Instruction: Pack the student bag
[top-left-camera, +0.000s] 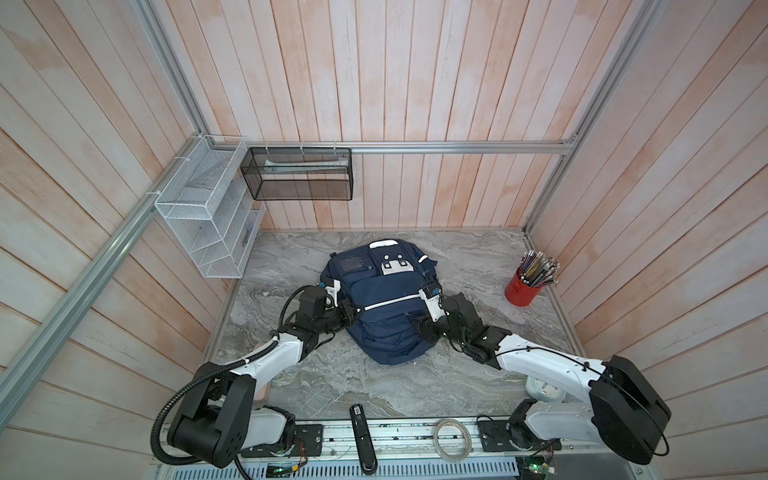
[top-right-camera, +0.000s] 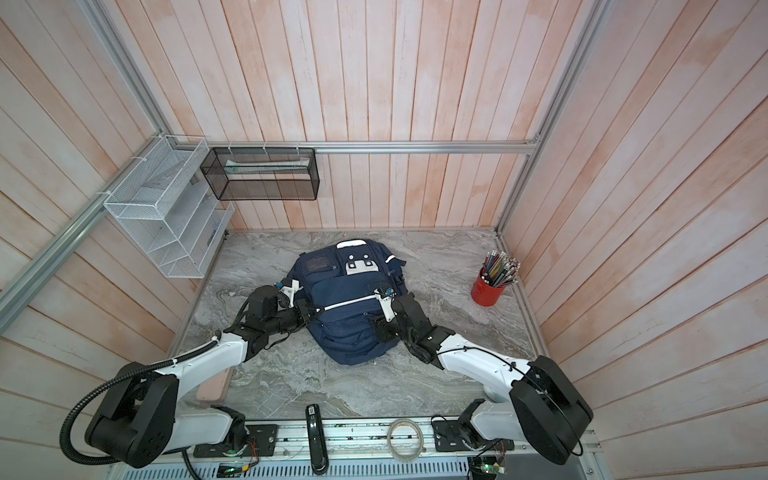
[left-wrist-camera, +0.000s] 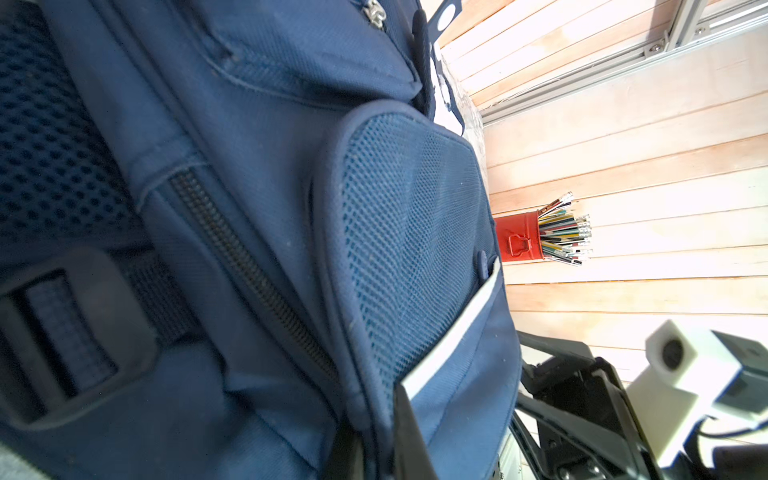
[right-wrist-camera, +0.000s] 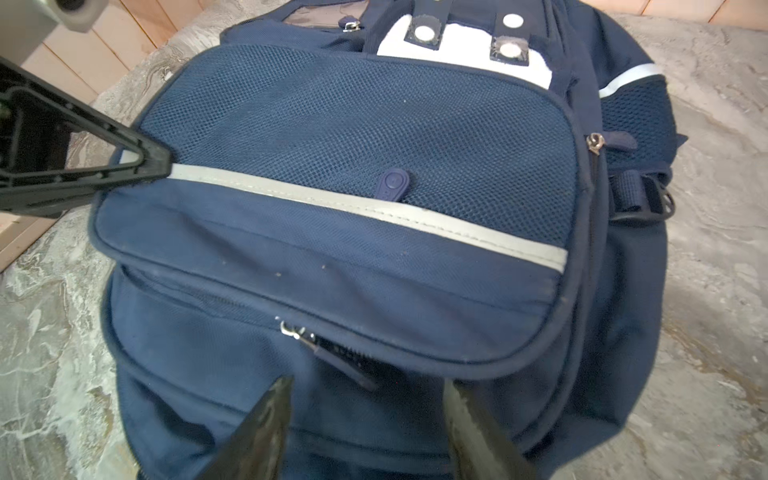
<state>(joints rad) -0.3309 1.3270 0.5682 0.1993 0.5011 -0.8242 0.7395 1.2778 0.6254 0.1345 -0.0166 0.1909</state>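
blocked: student bag (top-left-camera: 386, 307) centre | blocked: red pencil cup (top-left-camera: 524, 286) right | free: tabletop (top-left-camera: 478, 257) between them

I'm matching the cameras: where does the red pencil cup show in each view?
Both top views: red pencil cup right of the student bag.
Left wrist: the cup past the bag's edge.
Right wrist: not in it.
Shared landmark: the bag's reflective stripe.

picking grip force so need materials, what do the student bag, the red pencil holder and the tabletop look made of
The student bag: woven, synthetic-looking navy fabric, matte; visible weave, mesh panel, stitched seams.
The red pencil holder: probably painted metal, slight sheen; thin wall, small clasp.
The tabletop: smooth grey veined surface; real marble or printed laminate, cannot tell.
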